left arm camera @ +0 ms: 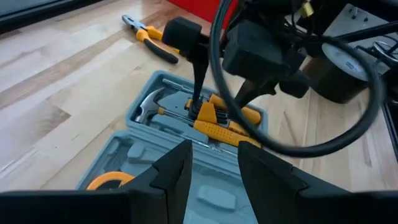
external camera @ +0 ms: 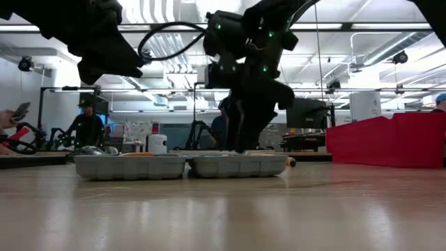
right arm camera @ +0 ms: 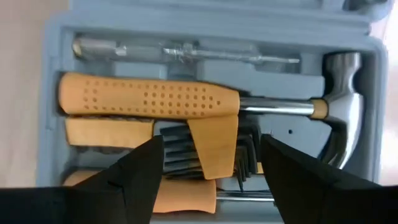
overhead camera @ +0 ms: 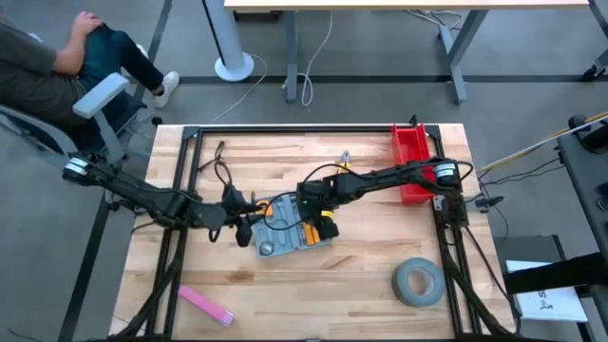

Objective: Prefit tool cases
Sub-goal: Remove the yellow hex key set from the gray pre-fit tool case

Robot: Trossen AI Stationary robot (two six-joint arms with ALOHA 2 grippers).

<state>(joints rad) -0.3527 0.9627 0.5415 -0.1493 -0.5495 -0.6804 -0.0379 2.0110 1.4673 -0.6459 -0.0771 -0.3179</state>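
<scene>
The blue-grey rectangular plastic tool case (overhead camera: 285, 231) lies opened flat near the middle of the light wooden slatted table (overhead camera: 361, 275), both halves resting on the surface side by side, as the low view confirms.

One half holds a hammer with a yellow perforated grip and polished steel head (right arm camera: 205, 102), a slim clear-handled screwdriver (right arm camera: 180, 51) in the recess next to it, and a set of dark hex keys in a yellow holder (right arm camera: 211, 149). The other half contains an orange-rimmed round item (left arm camera: 106, 182), partly hidden.

The right gripper (right arm camera: 211, 163) hangs directly above the hammer half, fingers pointing down. Its jaws stand parted, one finger on each side of the hex key holder, with nothing clamped between them.

The left gripper (left arm camera: 214, 165) hovers over the case from the opposite side. Its jaws are partly parted and hold nothing.

Loose items on the table:
- pliers with yellow and black handles (left arm camera: 149, 34), beyond the case
- red rectangular plastic bin (overhead camera: 414, 161), at the far right edge
- grey tape roll (overhead camera: 418, 282), near right
- pink flat strip (overhead camera: 206, 305), near left

A seated person (overhead camera: 57, 66) is beyond the far left corner
</scene>
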